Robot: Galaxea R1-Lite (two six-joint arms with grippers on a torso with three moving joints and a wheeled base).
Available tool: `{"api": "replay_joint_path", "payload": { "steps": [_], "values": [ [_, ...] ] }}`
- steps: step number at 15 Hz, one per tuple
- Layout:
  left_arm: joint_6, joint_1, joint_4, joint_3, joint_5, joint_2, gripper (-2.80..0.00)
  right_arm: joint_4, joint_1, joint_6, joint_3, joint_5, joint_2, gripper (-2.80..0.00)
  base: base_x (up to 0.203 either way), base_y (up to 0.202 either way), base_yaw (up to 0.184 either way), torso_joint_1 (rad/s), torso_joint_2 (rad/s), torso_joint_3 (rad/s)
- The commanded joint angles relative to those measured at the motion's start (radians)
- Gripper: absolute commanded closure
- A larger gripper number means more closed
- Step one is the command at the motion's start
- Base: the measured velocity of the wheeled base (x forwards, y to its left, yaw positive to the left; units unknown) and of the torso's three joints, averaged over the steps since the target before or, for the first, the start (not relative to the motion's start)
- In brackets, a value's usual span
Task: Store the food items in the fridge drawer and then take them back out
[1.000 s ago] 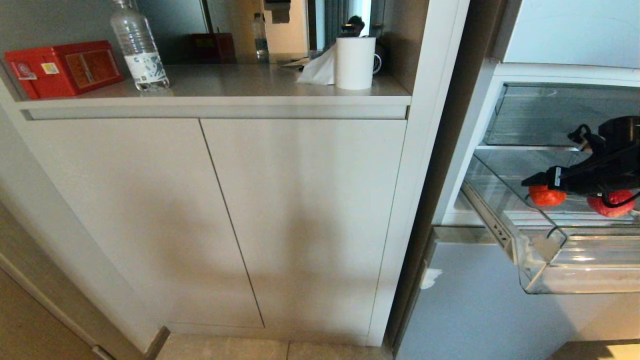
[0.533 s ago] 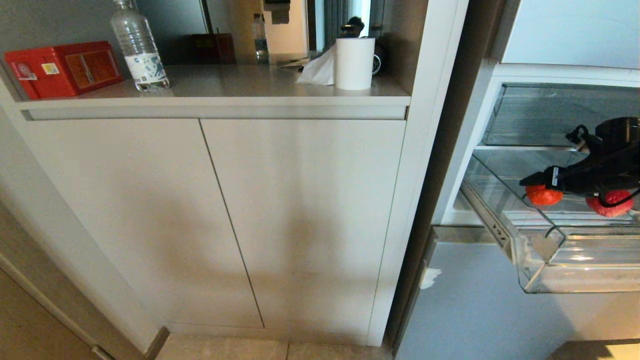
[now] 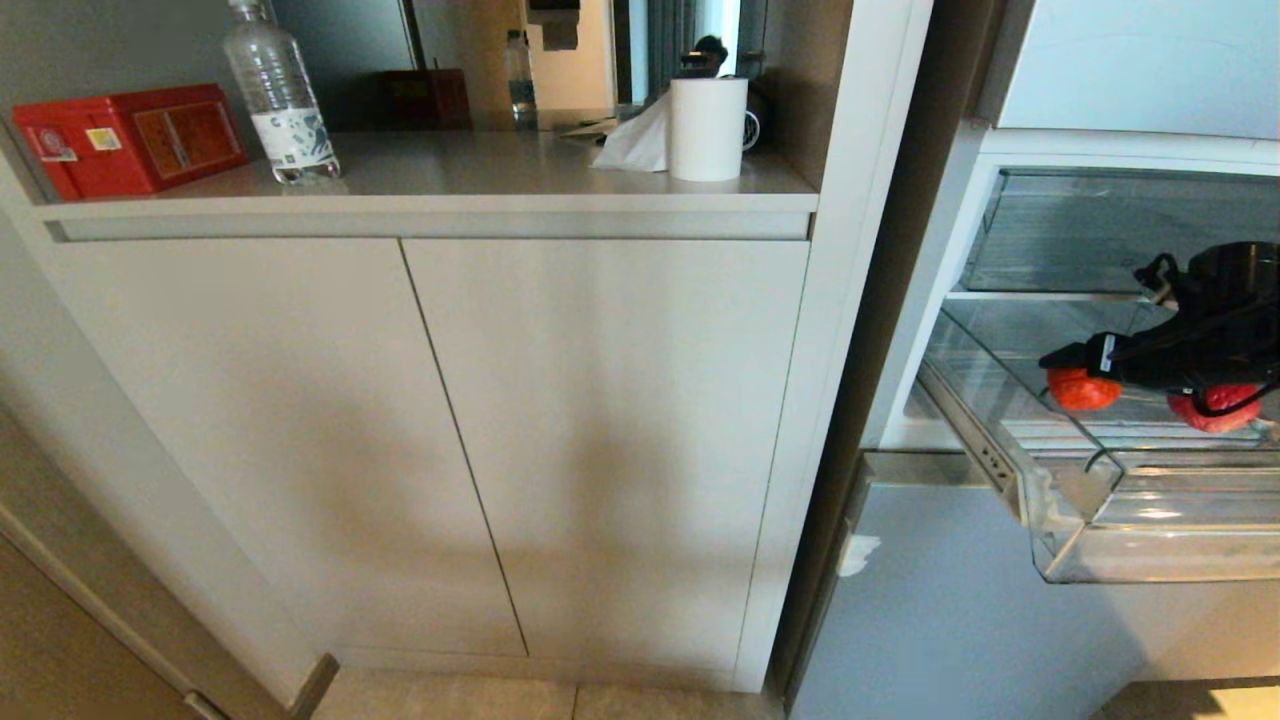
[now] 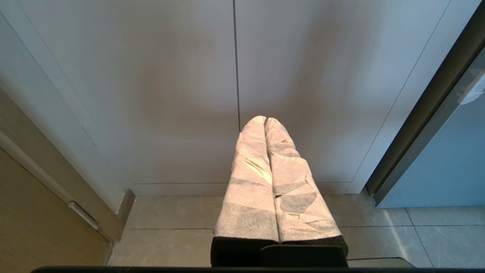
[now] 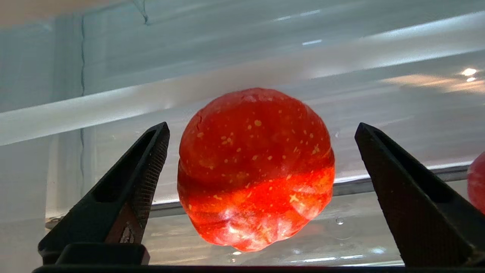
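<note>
Two glossy red-orange food items lie in the pulled-out clear fridge drawer [image 3: 1150, 545] of the pale blue fridge [image 3: 960, 620]. My right gripper [image 3: 1075, 360] hangs over the left food item [image 3: 1082, 392]. The other food item [image 3: 1215, 412] lies to its right. In the right wrist view the gripper [image 5: 262, 127] is open. Its black fingers [image 5: 151, 159] stand on either side of that food item [image 5: 255, 168] with a gap on each side. The second one [image 5: 478, 182] shows at the edge. My left gripper [image 4: 265, 120] is shut and parked low before the cabinet.
A white cabinet [image 3: 450, 430] stands left of the fridge. Its counter carries a red box [image 3: 130, 135], a water bottle [image 3: 280, 95] and a paper roll [image 3: 708, 127]. Another clear bin [image 3: 1090, 230] sits above the drawer. A bit of white tape [image 3: 860, 555] marks the fridge edge.
The right gripper has sunk a little over the left food item, which shows less beneath it. Its fingers stay open. The left arm has not moved.
</note>
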Motion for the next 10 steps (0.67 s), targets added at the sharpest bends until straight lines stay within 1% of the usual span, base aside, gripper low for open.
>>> {"api": "replay_joint_path", "payload": {
  "steps": [1, 4, 10],
  "values": [
    [0.000, 0.000, 0.000, 0.001, 0.000, 0.000, 0.00, 0.005, 0.001, 0.016, 0.004, 0.004, -0.006, -2.80, 0.000, 0.000, 0.000, 0.000, 0.00, 0.000],
    [0.000, 0.000, 0.000, 0.001, 0.000, 0.000, 0.00, 0.005, 0.001, 0.011, 0.030, 0.005, -0.029, -2.80, 0.000, 0.000, 0.000, 0.000, 0.00, 0.000],
    [0.000, 0.000, 0.000, 0.001, 0.000, 0.000, 0.00, 0.006, 0.008, 0.016, 0.042, 0.007, -0.052, -2.80, 0.000, 0.000, 0.000, 0.000, 0.00, 0.000]
  ]
}}
